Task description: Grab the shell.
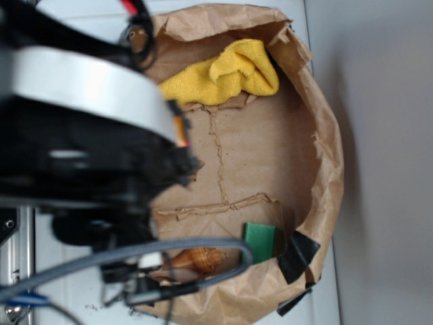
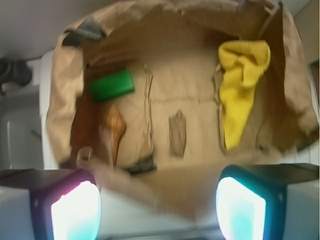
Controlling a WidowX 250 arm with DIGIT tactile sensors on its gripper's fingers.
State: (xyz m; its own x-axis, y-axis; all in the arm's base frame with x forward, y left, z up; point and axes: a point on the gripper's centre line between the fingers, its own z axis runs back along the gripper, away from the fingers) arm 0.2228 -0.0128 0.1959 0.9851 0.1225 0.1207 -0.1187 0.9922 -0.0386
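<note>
Approach is the step in hand, nothing grasped. Nearest in the wrist view, the gripper [image 2: 157,205] hangs high with its two glowing fingers wide apart and empty. Beyond, the glossy orange-tan spiral shell [image 2: 114,129] lies at ten o'clock inside the crumpled brown paper tray [image 2: 55,100], just below a green rectangular block [image 2: 112,85]. Next: shift left, descend, straddle it.

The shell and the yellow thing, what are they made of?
The shell looks like real seashell: hard, glossy, orange-tan with ribs. The yellow thing seems to be a soft cloth, fuzzy and crumpled into folds. Both sit in a wrinkly brown paper tray.
</note>
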